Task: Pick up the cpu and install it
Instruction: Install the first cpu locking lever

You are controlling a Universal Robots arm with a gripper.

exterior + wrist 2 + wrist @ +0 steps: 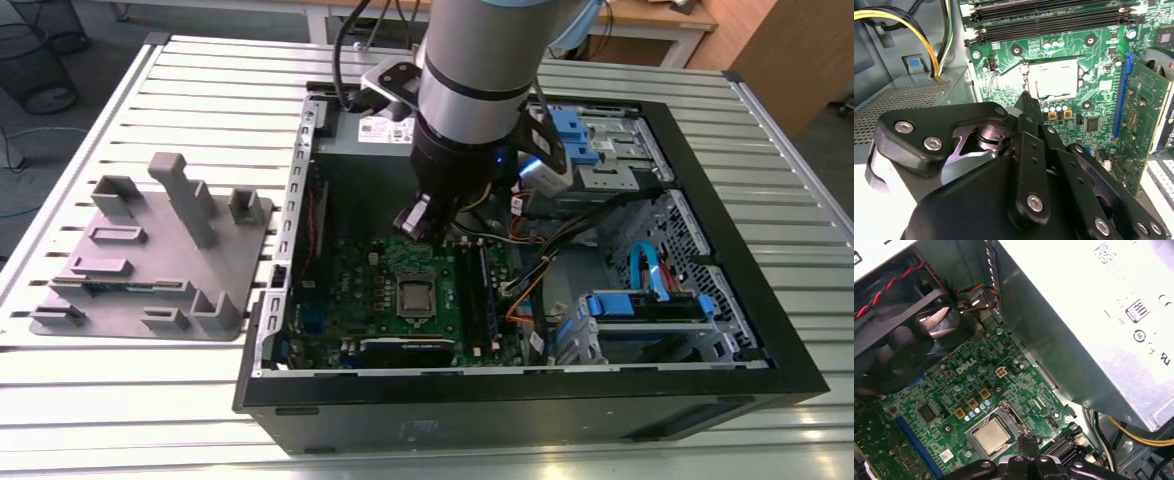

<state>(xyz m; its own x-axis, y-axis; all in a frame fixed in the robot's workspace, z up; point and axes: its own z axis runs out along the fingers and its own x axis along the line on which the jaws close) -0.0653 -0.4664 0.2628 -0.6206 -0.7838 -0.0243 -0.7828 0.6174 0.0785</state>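
bright, even overhead light; glare whitens the power supply point(1094, 315) in the first wrist view. the pincer point(1026, 102) looms dark, softly blurred, in the second wrist view.

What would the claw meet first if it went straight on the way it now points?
Probably the edge of the socket beside the cpu, which already sits in it on the motherboard. The claw points down at that edge; depth is unclear.

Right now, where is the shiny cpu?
The cpu sits in the socket on the green motherboard, near the gripper in the first wrist view.
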